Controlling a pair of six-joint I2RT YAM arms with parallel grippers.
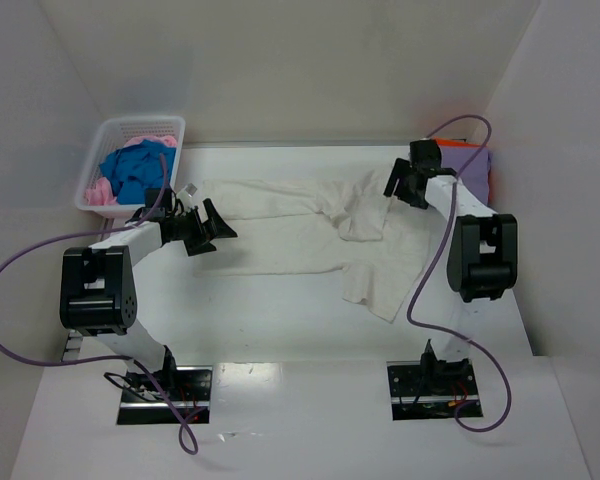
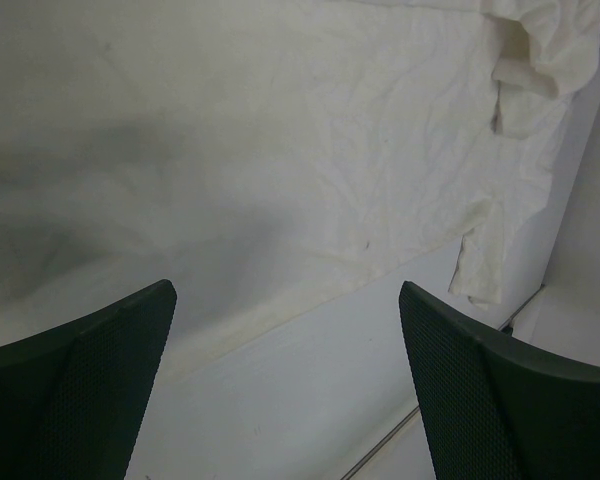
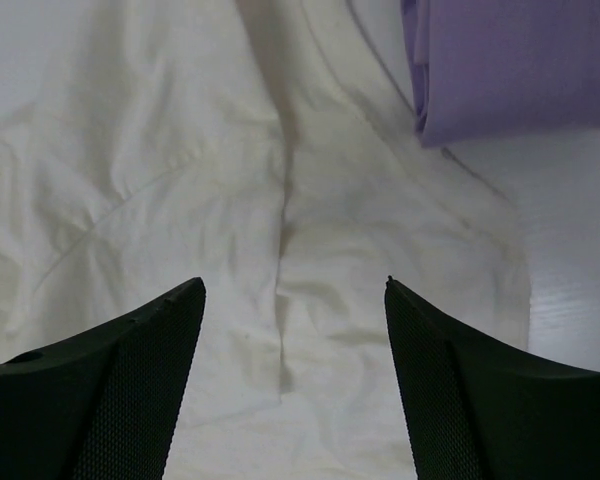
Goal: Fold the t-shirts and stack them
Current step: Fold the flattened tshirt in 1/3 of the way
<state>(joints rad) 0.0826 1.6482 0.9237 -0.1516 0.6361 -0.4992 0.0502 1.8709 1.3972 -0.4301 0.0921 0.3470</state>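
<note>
A large cream-white t-shirt (image 1: 310,230) lies rumpled across the middle of the table, one end bunched near the right arm. My left gripper (image 1: 220,225) hovers open over its left end; in the left wrist view the left gripper (image 2: 287,290) frames the cream shirt's (image 2: 330,150) near hem, with nothing between the fingers. My right gripper (image 1: 402,190) is open above the shirt's right part; the right wrist view shows the right gripper (image 3: 295,285) over creased cream cloth (image 3: 180,150). A folded lavender shirt (image 1: 480,165) (image 3: 520,70) lies at the far right, with an orange one (image 1: 458,146) behind it.
A white lattice basket (image 1: 110,130) stands at the back left, holding a blue shirt (image 1: 135,170) and a pink one (image 1: 100,192). White walls close in the table at the back and on both sides. Purple cables loop from both arms.
</note>
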